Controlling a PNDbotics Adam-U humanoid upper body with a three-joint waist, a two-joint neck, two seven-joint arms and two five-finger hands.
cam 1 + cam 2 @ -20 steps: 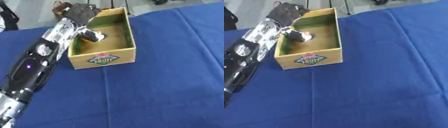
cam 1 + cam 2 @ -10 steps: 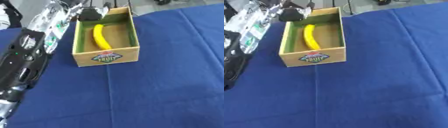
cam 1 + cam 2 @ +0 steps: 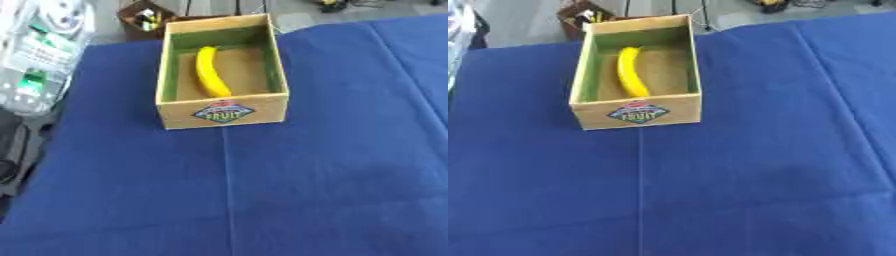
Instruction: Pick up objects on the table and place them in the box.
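Left eye view: banana (image 3: 208, 71) lies lengthwise inside the fruit box (image 3: 222, 110), long axis running away from the robot, on the blue tabletop (image 3: 289, 190). Left arm (image 3: 39, 55) stands nearer, at the box's left; its fingers' state cannot be told.

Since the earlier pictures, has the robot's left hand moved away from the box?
Yes. The hand was over the box's far left corner; now no hand is there, and only the arm's silver casing shows left of it. The banana lies inside.
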